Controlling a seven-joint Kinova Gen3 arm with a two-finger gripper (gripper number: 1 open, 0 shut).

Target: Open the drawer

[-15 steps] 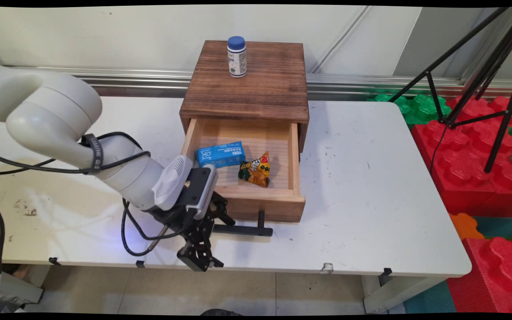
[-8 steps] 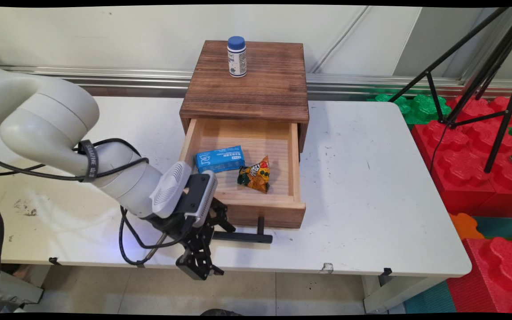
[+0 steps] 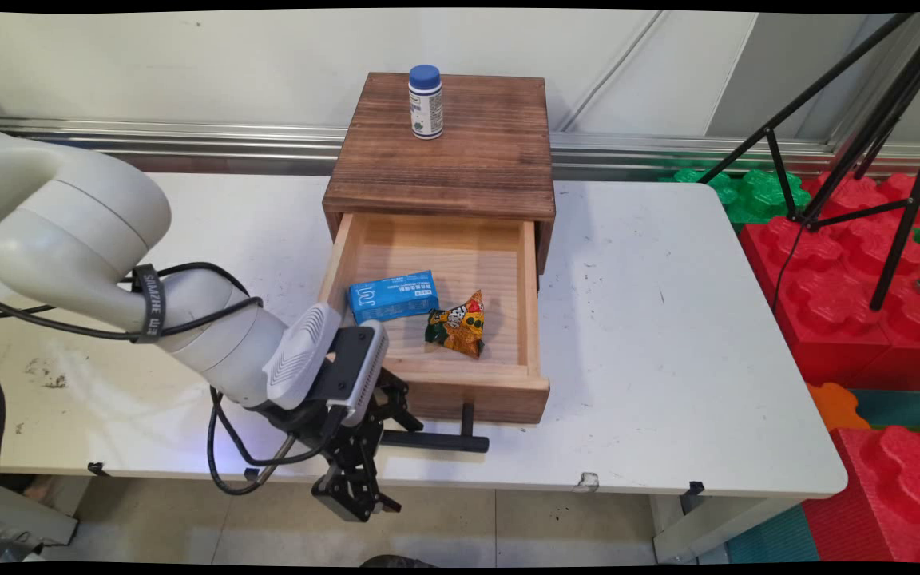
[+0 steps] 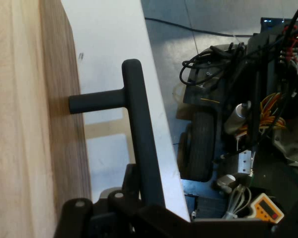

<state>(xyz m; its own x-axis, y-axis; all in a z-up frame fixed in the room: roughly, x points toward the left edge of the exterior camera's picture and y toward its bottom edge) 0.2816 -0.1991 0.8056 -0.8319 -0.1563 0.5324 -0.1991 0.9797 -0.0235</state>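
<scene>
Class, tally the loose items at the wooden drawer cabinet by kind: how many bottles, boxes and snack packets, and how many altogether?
White bottle with blue cap, on the cabinet top: 1
Blue cardboard box, in the open drawer: 1
Orange-and-green snack packet, in the open drawer: 1
Total: 3

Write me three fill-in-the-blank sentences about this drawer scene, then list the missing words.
1. The gripper is open at the drawer's black ____.
2. In the open drawer, a blue box lies beside an orange ____.
3. A white bottle with a ____ cap stands upright on the wooden cabinet.

Missing words: handle; snack packet; blue
</scene>
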